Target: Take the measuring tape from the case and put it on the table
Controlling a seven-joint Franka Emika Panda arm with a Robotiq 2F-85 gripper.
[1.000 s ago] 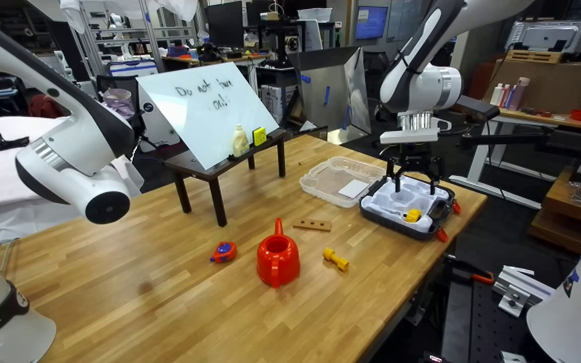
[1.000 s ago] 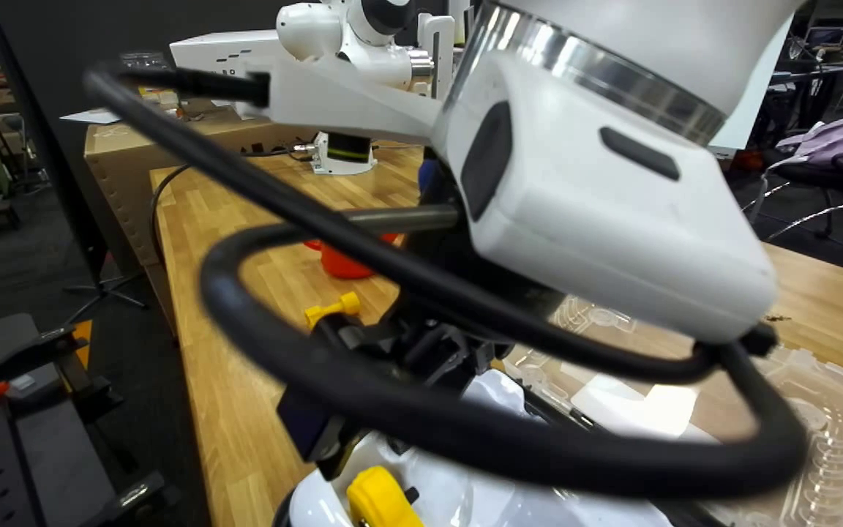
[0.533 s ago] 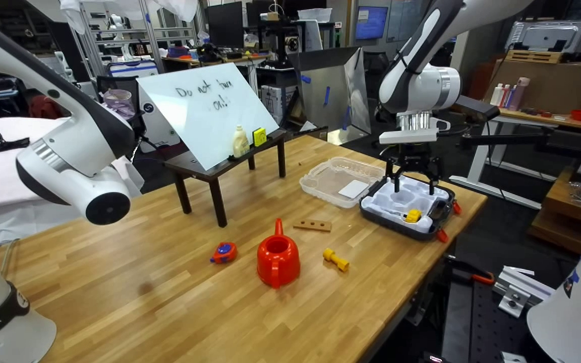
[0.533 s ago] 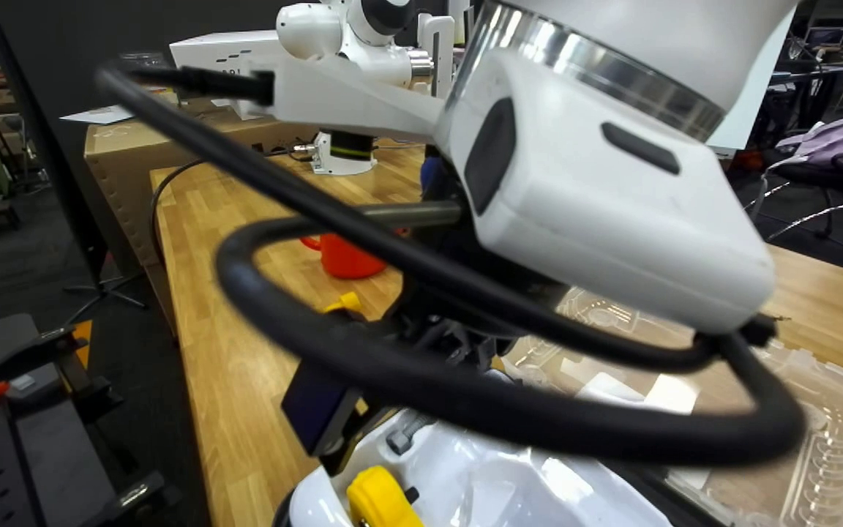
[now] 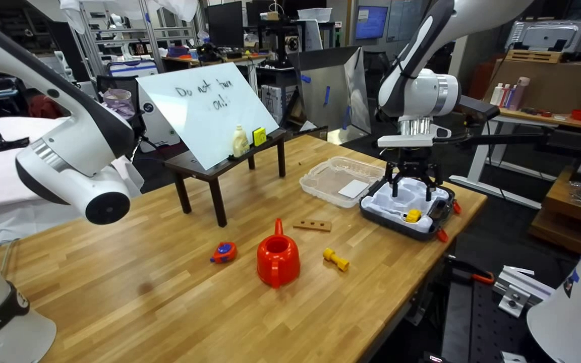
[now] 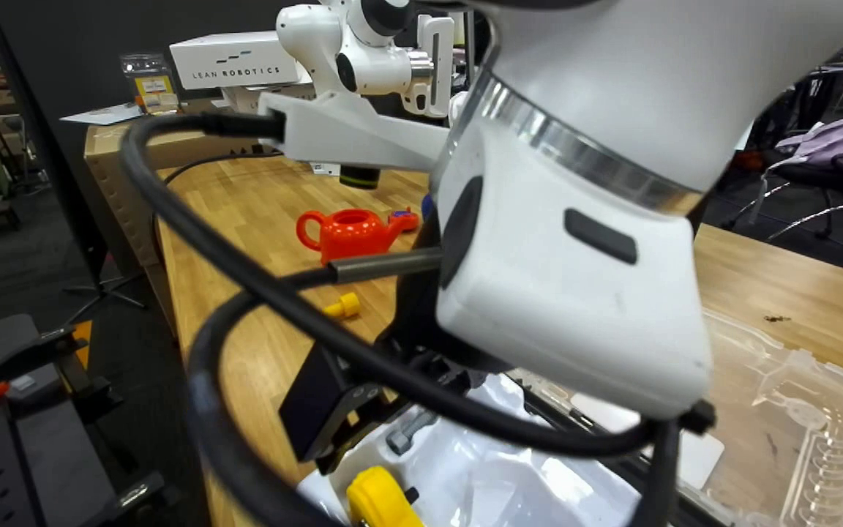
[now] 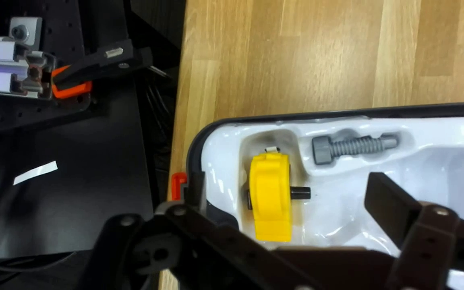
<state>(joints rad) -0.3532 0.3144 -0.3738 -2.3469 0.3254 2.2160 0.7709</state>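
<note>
The yellow measuring tape, with a black peg through its side, stands on edge in a recess of the case. It also shows in both exterior views. The black-rimmed case with a white moulded inside lies open on the wooden table. My gripper is open and empty, pointing down above the case. In the wrist view my gripper has its fingers wide apart on either side of the tape, not touching it; the left finger is over the case's rim. The fingertips are hidden in an exterior view.
A grey screw lies in the case beside the tape. A clear lid lies beside the case. A red teapot, yellow bolt, wooden strip and red-blue toy lie on the table. A whiteboard stand stands behind.
My gripper has moved slightly down toward the case, and the hand has tilted a little. The tape and the other objects have not moved.
</note>
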